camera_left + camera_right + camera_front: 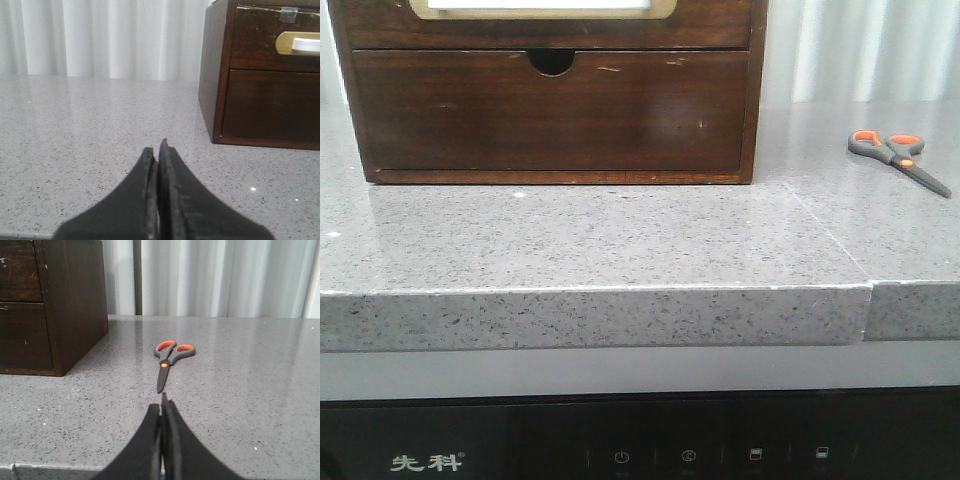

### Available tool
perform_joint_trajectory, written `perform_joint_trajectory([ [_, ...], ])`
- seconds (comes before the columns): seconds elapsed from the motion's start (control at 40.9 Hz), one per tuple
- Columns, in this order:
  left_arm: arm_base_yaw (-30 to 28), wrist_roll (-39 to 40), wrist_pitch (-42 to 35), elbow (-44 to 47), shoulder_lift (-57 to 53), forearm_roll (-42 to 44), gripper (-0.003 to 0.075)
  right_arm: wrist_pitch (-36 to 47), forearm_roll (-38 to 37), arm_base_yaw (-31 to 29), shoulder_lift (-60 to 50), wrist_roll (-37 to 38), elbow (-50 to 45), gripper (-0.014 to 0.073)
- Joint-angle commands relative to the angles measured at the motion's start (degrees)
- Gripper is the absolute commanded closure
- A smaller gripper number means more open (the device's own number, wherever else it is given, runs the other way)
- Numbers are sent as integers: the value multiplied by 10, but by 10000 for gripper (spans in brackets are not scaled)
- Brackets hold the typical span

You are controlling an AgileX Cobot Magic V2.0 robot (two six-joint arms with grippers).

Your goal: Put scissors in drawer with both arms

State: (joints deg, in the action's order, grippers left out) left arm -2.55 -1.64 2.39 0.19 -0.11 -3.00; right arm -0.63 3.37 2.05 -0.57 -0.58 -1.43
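Right wrist view: scissors (170,357) flat on grey speckled desk (250,390), blades pointing toward right claw (161,407), well apart from cabinet. Judged light, rigid, thin; smooth blades likely slippery, low profile hard to pinch. Best hold: pivot or handle neck just behind orange loops. Right claw: pressed closed, empty, just short of blade tip. Left claw (157,152): closed, empty, over bare desk near cabinet. Drawer (280,37) with brass-framed panel closed.

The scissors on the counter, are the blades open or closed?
Closed. In the right wrist view the scissors show one slim blade line ending in a single tip, and the two orange-lined loops sit side by side. They lie flat.
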Motion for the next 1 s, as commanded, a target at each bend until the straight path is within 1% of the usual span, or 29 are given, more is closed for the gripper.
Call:
perform_joint_trajectory([
  [0.0,4,5,-50,15,-11,-4,741,44,-5,-1,-10,-4,-1,661],
  [0.684,4,5,-50,15,-11,-4,741,48,-5,-1,-10,-4,-1,661],
  [0.782,4,5,-85,13,-11,-4,741,48,-5,-1,-10,-4,5,660],
  [0.88,6,5,-89,-15,-11,-5,741,14,-6,-1,-10,-4,44,659],
  [0.978,6,5,-59,-77,-10,-5,741,-32,-24,-1,-10,-4,96,659],
])
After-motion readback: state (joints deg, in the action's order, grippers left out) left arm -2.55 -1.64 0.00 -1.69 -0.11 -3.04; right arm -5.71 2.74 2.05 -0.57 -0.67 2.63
